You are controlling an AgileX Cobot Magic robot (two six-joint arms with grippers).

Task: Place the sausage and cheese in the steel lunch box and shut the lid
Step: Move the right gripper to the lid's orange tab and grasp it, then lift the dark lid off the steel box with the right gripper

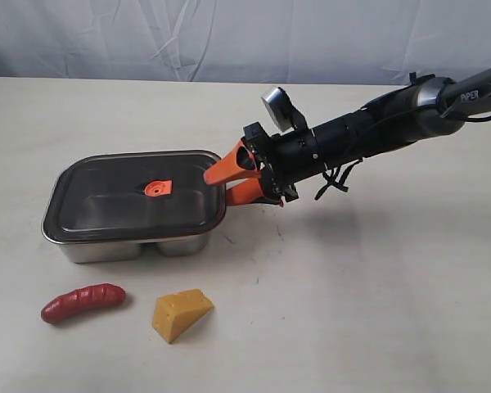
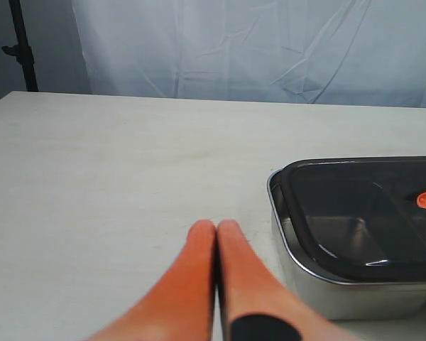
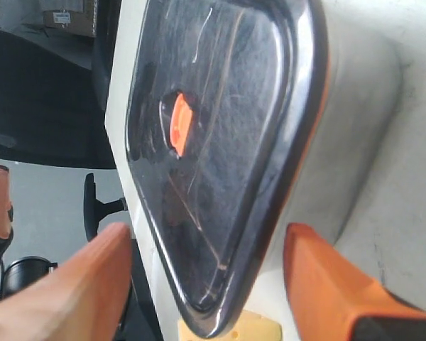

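Note:
The steel lunch box (image 1: pixel 106 246) stands left of the middle of the table, and the dark lid (image 1: pixel 123 205) with its orange valve tab (image 1: pixel 158 187) rests on top of it. My right gripper (image 1: pixel 221 188) is open at the box's right end, one orange finger above the lid's corner and one beside the wall. In the right wrist view the lid (image 3: pixel 227 142) has its corner between the spread fingers (image 3: pixel 92 277). The sausage (image 1: pixel 83 302) and the cheese (image 1: pixel 182 313) lie on the table in front of the box. My left gripper (image 2: pixel 216 227) is shut and empty, high over the table, away from the box (image 2: pixel 305 291).
A white cloth (image 1: pixel 229 33) hangs behind the table's far edge. The right arm (image 1: pixel 376 123) reaches in low from the right. A black stand (image 2: pixel 21 46) rises past the table's corner in the left wrist view.

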